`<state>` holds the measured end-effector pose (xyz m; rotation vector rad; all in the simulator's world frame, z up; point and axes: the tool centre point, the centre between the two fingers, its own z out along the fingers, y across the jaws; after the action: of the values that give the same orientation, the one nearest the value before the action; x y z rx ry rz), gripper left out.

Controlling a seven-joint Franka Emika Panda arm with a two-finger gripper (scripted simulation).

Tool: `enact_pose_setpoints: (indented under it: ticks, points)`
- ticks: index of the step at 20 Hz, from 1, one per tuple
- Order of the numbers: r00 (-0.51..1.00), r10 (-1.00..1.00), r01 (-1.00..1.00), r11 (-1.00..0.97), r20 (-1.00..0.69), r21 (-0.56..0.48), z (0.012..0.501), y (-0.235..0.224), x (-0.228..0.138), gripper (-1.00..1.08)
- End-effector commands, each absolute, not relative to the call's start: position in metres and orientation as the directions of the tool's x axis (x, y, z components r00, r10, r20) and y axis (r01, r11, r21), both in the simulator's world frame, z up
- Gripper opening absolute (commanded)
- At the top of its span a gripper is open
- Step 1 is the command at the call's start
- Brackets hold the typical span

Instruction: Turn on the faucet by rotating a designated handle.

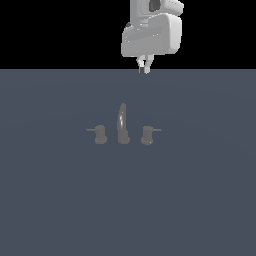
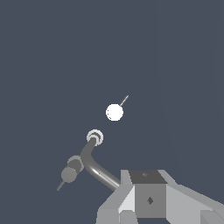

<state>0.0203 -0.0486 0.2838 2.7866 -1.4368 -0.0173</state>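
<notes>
In the exterior view, slightly above the frame's middle, the faucet (image 1: 123,125) stands on the grey desk (image 1: 60,200). Leftmost is the twin knob (image 1: 100,134), lever pointing left; then the curved spout (image 1: 122,120); then the handle (image 1: 147,134), lever pointing right. Upper right of centre, well apart from them, hangs the claw (image 1: 144,66), fingers nearly together, pinching nothing.

Pincer (image 1: 144,66) downward, aloft (fingers close together)
</notes>
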Motion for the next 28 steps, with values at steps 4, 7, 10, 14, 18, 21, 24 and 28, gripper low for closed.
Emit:
enact_pose_setpoints:
  ticks: [4, 7, 10, 14, 18, 21, 24, 28]
  points:
    - [0.439, -0.899, -0.899, -0.439, -0.005, 0.007, 0.233, -0.064, 0.048, -1.0]
    - [0.357, -0.934, -0.934, -0.357, -0.005, 0.006, 0.204, -0.072, 0.061, -1.0]
    - [0.273, -0.962, -0.962, -0.273, -0.004, 0.005, 0.174, -0.081, 0.071, -1.0]
    - [0.167, -0.986, -0.986, -0.167, -0.003, 0.003, 0.135, -0.092, 0.081, -1.0]
    - [0.084, -0.996, -0.996, -0.084, -0.002, 0.002, 0.104, -0.1, 0.087, -1.0]
    - [0.036, -0.999, -0.999, -0.036, -0.001, 0.001, 0.087, -0.105, 0.089, -1.0]
    - [0.003, -1.0, -1.0, -0.003, 0.0, 0.0, 0.074, -0.108, 0.091, -1.0]
    - [-0.021, -1.0, -1.0, 0.021, 0.0, 0.0, 0.065, -0.11, 0.091, -1.0]
